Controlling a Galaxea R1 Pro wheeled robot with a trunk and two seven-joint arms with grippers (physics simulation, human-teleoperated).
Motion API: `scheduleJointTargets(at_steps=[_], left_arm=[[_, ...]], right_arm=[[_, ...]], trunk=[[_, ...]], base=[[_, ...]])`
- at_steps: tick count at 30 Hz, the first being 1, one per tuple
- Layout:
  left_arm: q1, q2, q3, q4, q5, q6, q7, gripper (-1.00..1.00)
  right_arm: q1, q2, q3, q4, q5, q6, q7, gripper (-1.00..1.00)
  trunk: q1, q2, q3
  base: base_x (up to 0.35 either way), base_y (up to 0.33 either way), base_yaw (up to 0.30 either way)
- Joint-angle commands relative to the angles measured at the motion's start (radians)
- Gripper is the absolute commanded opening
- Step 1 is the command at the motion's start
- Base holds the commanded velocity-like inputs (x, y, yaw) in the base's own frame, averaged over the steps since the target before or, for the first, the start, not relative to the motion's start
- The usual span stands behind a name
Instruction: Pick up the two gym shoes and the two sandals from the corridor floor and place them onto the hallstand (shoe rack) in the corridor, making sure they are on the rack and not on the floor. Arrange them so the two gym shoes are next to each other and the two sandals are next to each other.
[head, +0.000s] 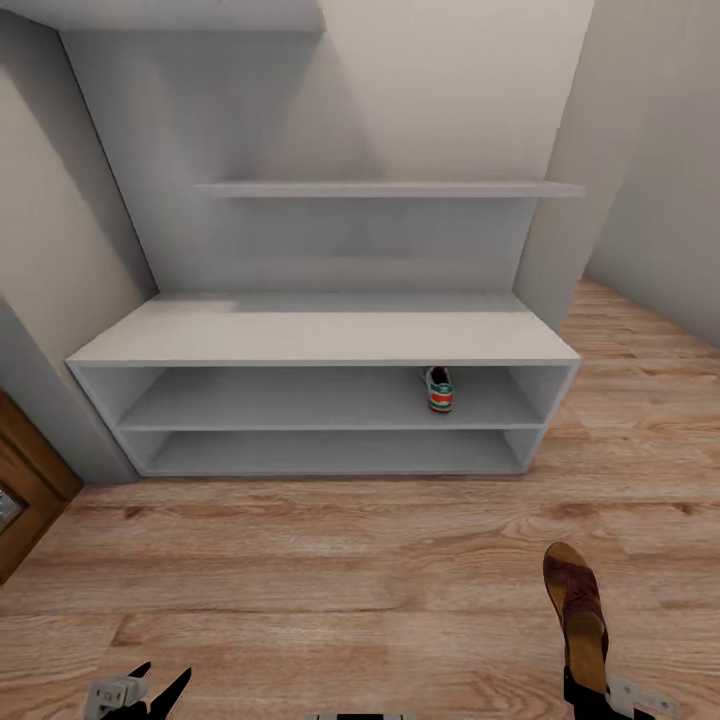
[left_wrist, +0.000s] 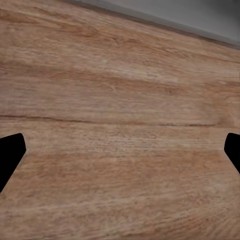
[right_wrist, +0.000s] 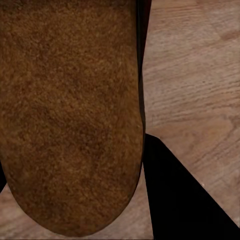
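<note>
Jaws, left gripper (head: 158, 690): apart, nothing between them; I see only bare corridor floor (left_wrist: 120, 125) between the two black fingertips (left_wrist: 10, 155) in the left wrist view. Jaws, right gripper (head: 590, 695): clamped on one sandal (head: 577, 615) at its heel end. Sandal: held above the floor at the head view's lower right, long axis running away from me, toe toward the hallstand (head: 320, 335). Heel cut off behind the gripper; its brown surface blocks most of the right wrist view. Gym shoe (head: 439, 389): one, on the hallstand's upper slot, right of centre, heel facing me, front half hidden by the top board.
</note>
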Motion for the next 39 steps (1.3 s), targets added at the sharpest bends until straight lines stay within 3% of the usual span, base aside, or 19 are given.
scheduleJointTargets(at_steps=[1,39], left_arm=[[-0.001,0.0,0.001,0.002,0.003,-0.004,-0.004,1.0],[-0.001,0.002,0.003,0.002,0.004,-0.004,-0.005,1.0]], right_arm=[[0.0,0.0,-0.001,0.0,0.001,-0.002,0.0,-1.0],[0.0,0.0,-0.001,0.0,0.001,-0.002,0.0,-1.0]], trunk=[[0.0,0.0,-0.001],[0.0,0.0,-0.001]], base=[[0.0,0.304,0.0],[-0.043,0.3,0.0]])
